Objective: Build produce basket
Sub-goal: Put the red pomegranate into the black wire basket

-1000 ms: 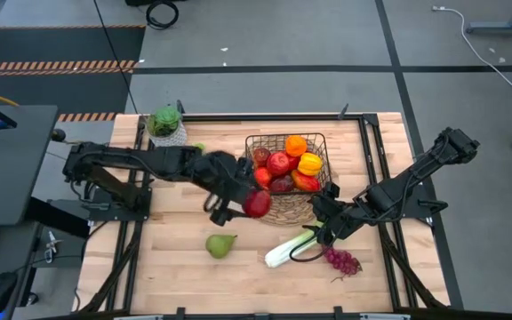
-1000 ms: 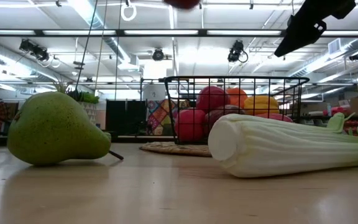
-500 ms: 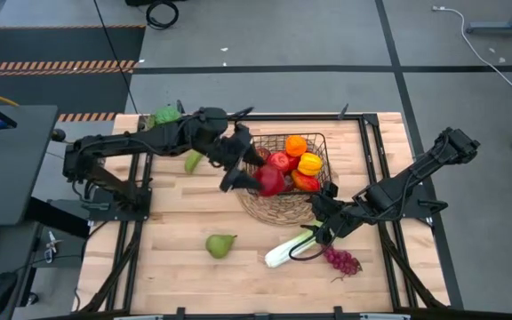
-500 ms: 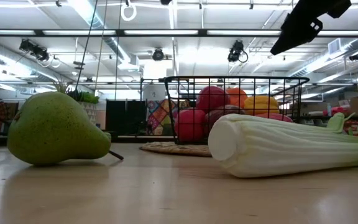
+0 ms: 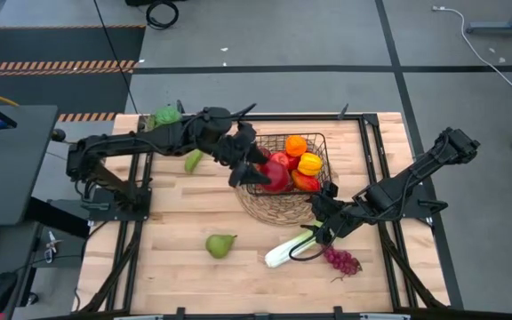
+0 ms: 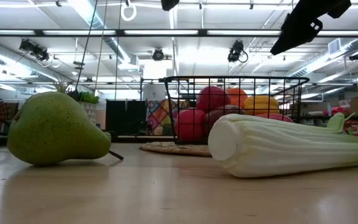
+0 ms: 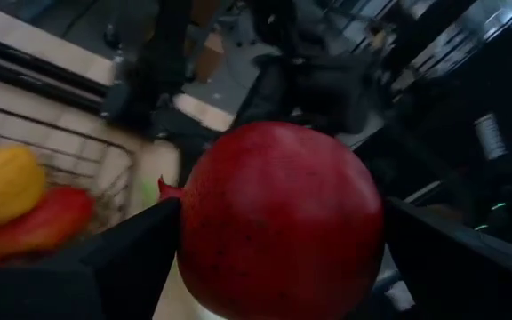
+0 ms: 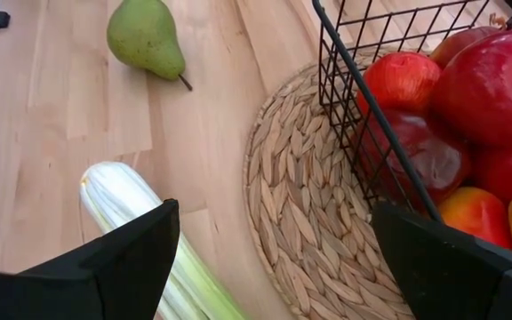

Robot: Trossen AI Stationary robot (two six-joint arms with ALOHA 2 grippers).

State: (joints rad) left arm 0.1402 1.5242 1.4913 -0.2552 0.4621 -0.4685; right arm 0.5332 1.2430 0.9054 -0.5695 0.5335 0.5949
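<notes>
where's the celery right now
In the high view the celery lies on the table's near right part, just off the straw mat under the basket, with the grapes beside it and the right gripper over its leafy end.

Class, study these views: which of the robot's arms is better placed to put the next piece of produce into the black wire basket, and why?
Left. The left gripper is shut on a dark red round fruit at the black wire-mesh basket. The right gripper is open and empty above the pale-green celery stalk.
</notes>
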